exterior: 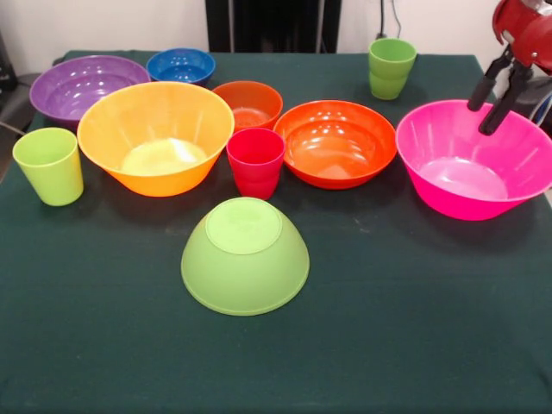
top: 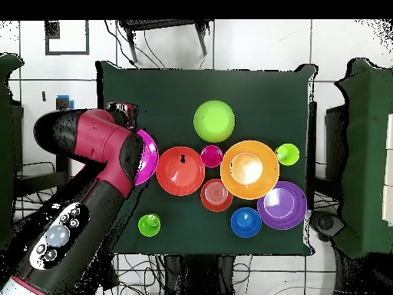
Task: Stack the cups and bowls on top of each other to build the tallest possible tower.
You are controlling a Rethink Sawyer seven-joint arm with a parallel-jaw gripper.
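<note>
My gripper (exterior: pixel 481 118) is open, and I cannot tell if it touches the large pink bowl (exterior: pixel 473 164). From overhead my arm covers most of the pink bowl (top: pixel 150 154) and hides part of the gripper. The lime green bowl (exterior: pixel 245 256) lies rim-down near the front. Behind it stand the red cup (exterior: pixel 255 162), orange bowl (exterior: pixel 336 142), yellow-orange bowl (exterior: pixel 155 136), small dark orange bowl (exterior: pixel 247 103), blue bowl (exterior: pixel 181 65) and purple bowl (exterior: pixel 86 86). Green cups stand at the left (exterior: pixel 49 166) and far back (exterior: pixel 391 67). No tower is in view; each piece stands alone.
A dark green cloth (exterior: pixel 414 328) covers the table. Overhead, the lime bowl (top: pixel 214 120) sits apart from the cluster of bowls. The pink bowl sits close to the table's right edge in the front view.
</note>
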